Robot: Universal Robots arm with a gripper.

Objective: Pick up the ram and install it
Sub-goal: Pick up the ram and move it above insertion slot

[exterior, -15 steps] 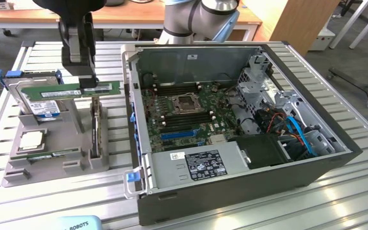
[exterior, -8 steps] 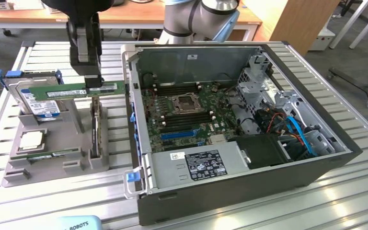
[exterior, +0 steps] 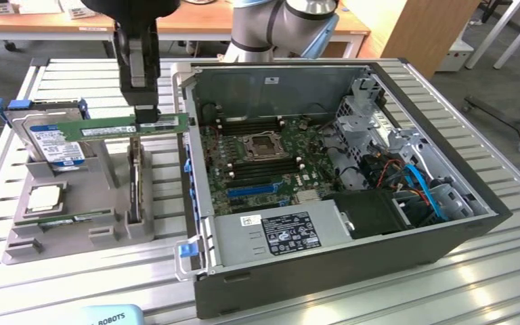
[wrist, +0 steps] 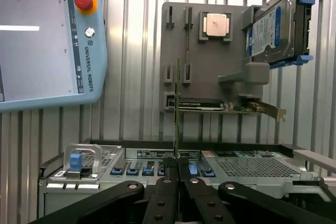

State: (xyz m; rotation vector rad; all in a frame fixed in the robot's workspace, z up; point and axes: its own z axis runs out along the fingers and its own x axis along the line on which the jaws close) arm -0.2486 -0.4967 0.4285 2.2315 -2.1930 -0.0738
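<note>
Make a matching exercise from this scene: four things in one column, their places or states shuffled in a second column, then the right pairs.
Things:
1. ram
2. hard drive
3. processor chip
4. computer case

Places or states:
A. lying flat in a pocket of the grey holder
B. clamped in the shut gripper
C. open, motherboard exposed
D. standing on edge in the grey holder

Pairs: 1-B, 2-D, 3-A, 4-C.
</note>
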